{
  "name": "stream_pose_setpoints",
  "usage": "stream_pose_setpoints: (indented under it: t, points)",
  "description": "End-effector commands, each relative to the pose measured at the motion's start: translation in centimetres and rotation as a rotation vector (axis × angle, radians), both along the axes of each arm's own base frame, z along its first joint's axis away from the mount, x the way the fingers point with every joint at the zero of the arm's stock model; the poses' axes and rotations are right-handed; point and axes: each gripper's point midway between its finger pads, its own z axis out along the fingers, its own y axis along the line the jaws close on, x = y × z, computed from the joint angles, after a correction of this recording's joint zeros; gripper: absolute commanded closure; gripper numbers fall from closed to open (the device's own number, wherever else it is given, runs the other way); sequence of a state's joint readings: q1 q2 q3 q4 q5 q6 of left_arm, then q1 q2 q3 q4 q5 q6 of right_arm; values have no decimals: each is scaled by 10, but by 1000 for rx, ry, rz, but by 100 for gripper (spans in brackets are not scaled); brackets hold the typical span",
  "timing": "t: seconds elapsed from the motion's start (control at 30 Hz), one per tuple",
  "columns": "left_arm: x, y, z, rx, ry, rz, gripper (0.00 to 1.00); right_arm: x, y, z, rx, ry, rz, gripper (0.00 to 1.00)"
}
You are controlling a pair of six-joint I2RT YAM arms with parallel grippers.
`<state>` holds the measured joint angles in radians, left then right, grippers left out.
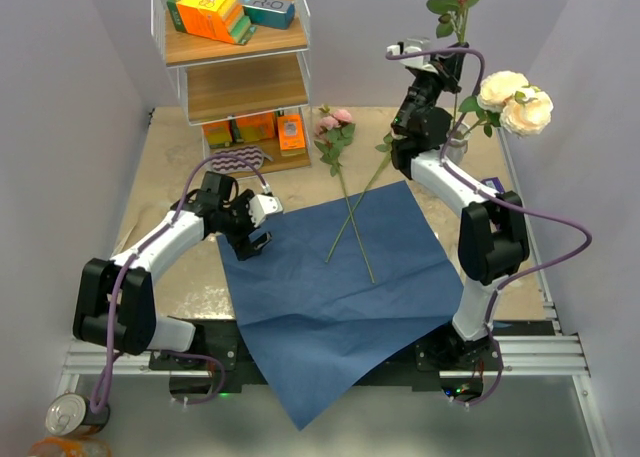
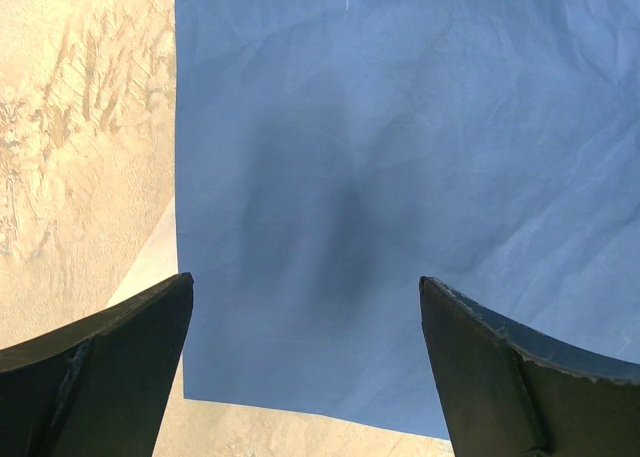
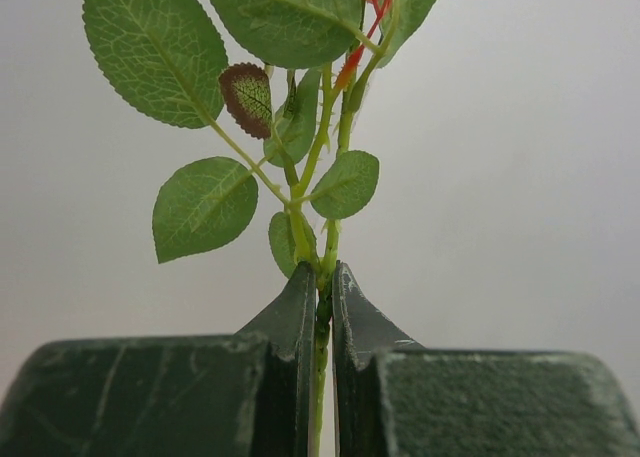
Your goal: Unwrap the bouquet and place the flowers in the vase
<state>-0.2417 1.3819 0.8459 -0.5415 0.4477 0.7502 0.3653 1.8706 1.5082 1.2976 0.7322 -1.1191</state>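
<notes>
Sandy table [image 1: 170, 167], pale walls behind; blue paper [image 1: 330, 297] spread flat at the near edge; two flowers [image 1: 345, 202] lying crossed on it, blooms toward the far edge; vase [image 1: 457, 147] at the far right corner, mostly hidden behind your right arm, cream roses [image 1: 515, 102] standing in it; right gripper [image 3: 322, 277] pinched tight on one stem [image 3: 298, 212], held high, stem upright, leaves on top; the vase lies just below and beside it, so the descent likely runs along that axis; left gripper [image 2: 305, 307] spread wide, empty, over the paper's left edge, well apart from the vase.
</notes>
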Motion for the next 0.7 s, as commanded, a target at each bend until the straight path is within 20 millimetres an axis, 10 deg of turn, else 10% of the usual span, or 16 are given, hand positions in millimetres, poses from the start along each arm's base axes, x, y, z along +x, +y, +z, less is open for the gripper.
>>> stream_pose_setpoints:
  t: [0.0, 0.47, 0.67]
  points:
    - [5, -1, 4, -18, -5, -16, 0, -87, -32, 58, 155, -503, 3, 100]
    - [10, 2, 8, -21, -4, -5, 0, -84, -47, 29, 236, -447, -15, 100]
    - [11, -1, 15, -43, -5, 5, 0, -82, -61, -15, 373, -300, -130, 48]
